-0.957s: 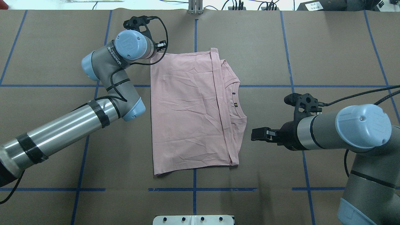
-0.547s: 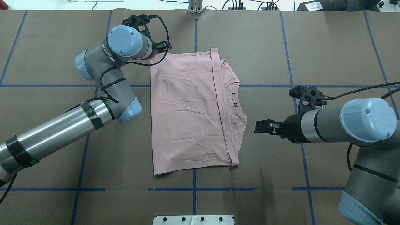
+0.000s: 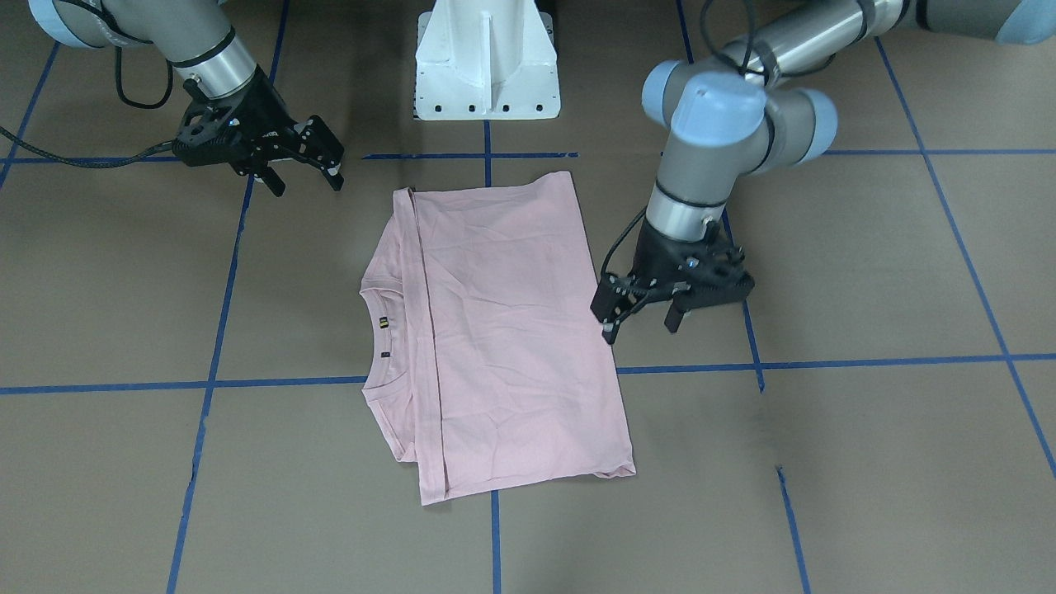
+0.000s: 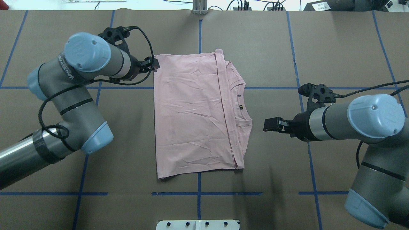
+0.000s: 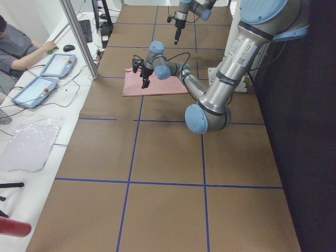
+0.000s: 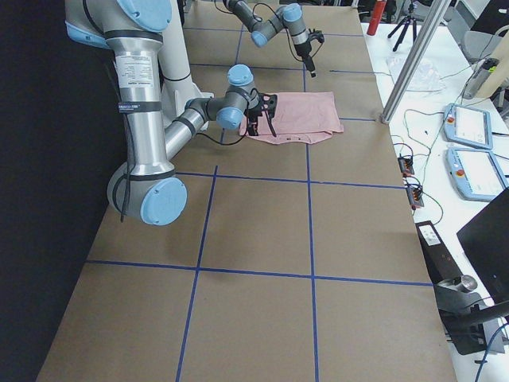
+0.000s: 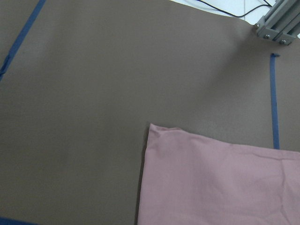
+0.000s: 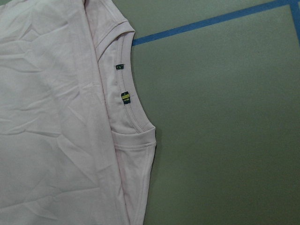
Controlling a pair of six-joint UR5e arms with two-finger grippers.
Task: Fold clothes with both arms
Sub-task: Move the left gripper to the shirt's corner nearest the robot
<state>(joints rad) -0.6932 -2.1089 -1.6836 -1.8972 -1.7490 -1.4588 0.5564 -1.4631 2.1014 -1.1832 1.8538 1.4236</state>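
The pale pink T-shirt (image 4: 191, 115) lies flat and folded into a rectangle with its plain back up and its collar and label (image 4: 240, 107) on the right; it also shows in the front-facing view (image 3: 503, 330). My left gripper (image 4: 153, 64) is open and empty, raised beside the shirt's far left corner (image 7: 157, 131); it also shows in the front-facing view (image 3: 639, 320). My right gripper (image 4: 270, 124) is open and empty, a short way right of the collar (image 8: 136, 126), and it too shows in the front-facing view (image 3: 304, 177).
The brown table cover (image 4: 335, 48) carries a grid of blue tape lines (image 4: 198, 193). The white pedestal base (image 3: 487, 66) stands at the near edge. An aluminium post (image 4: 199, 8) and cables sit at the far edge. An operator (image 5: 21, 44) and tablets are beyond it.
My left arm swung back toward the robot and left; its gripper moved from past the shirt's far left corner to beside it. My right gripper moved a little toward the far edge, staying right of the shirt.
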